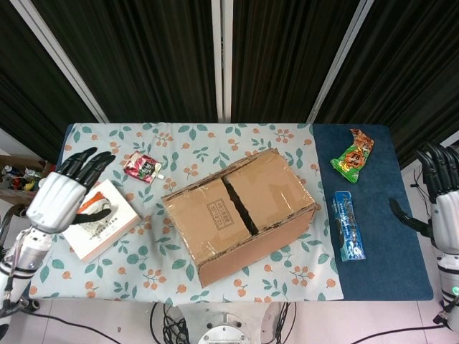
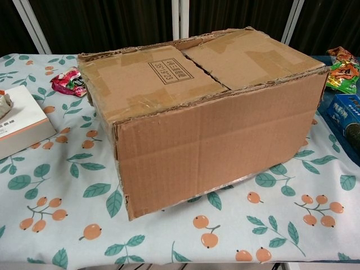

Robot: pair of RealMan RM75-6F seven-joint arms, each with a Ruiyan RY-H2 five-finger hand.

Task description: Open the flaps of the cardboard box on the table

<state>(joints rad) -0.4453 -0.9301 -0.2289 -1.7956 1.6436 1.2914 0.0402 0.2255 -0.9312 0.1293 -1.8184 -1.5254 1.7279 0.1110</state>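
Note:
The cardboard box (image 1: 239,212) (image 2: 205,109) sits in the middle of the table, turned at an angle. Two top flaps lie flat and meet at a dark seam across the lid; the far long flap is no longer seen standing. My left hand (image 1: 63,197) hovers at the table's left edge, over the white box, fingers spread and holding nothing. My right hand (image 1: 443,204) is off the table's right edge, fingers spread and empty. Neither hand touches the box, and neither shows in the chest view.
A white tissue box (image 1: 97,220) lies at the left, a pink snack packet (image 1: 141,167) behind it. On the blue mat (image 1: 373,208) at the right lie a green-orange snack bag (image 1: 353,155) and a blue packet (image 1: 347,224). Dark curtains hang behind.

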